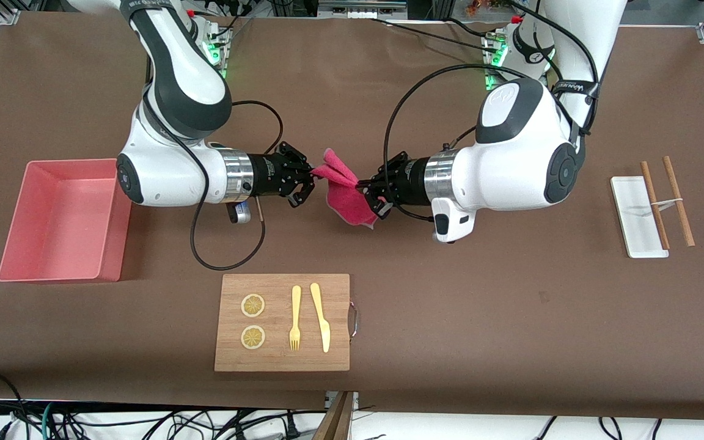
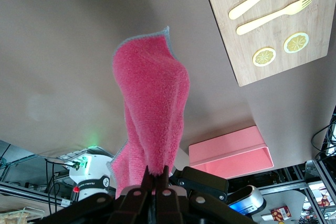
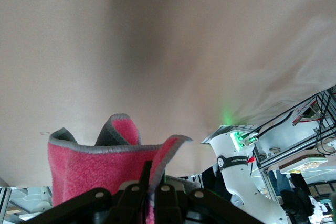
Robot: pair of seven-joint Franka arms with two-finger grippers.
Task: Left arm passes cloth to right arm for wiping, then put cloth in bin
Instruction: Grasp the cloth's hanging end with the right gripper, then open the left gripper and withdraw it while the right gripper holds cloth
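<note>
The cloth (image 1: 348,194) hung in mid-air over the table's middle, pinched at both ends — the left gripper (image 1: 369,193) and the right gripper (image 1: 309,181) each had fingers closed on it. So the handover looked half made: release, wiping, and the drop into the bin (image 1: 58,221) remained — none yet done.

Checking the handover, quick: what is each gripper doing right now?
Left gripper: shut on the cloth, held in the air.
Right gripper: shut on the same cloth's upper edge.
</note>
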